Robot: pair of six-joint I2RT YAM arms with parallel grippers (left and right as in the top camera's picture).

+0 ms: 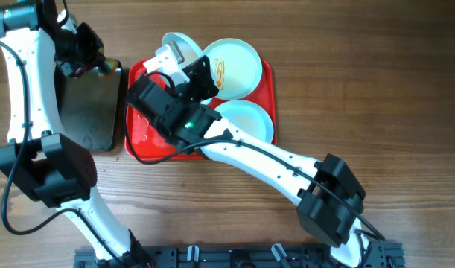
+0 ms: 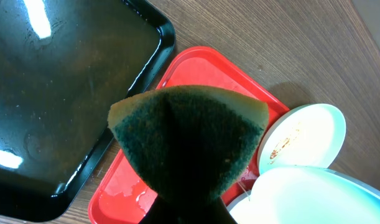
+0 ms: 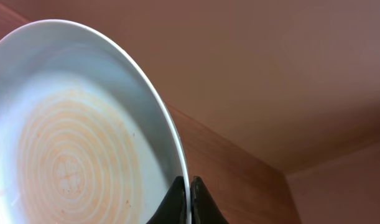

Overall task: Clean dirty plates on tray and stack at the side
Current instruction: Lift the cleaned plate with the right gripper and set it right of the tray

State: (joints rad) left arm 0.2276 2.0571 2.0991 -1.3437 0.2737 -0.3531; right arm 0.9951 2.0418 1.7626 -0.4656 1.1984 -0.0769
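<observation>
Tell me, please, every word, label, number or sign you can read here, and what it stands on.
None readable: the plates, the red tray, the black pan and the sponge carry no lettering.
The only sign is a green light on the right arm.

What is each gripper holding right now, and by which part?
The right gripper pinches a round white plate, faintly orange-stained, by its rim. The left gripper clamps a dark green, yellow-edged sponge by its near end.

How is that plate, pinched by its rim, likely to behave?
Probably stiff: the plate shows no bend though the right tool pinches only its rim. Its glossy, sauce-smeared face looks slippery, so it may pivot or slip.
</observation>
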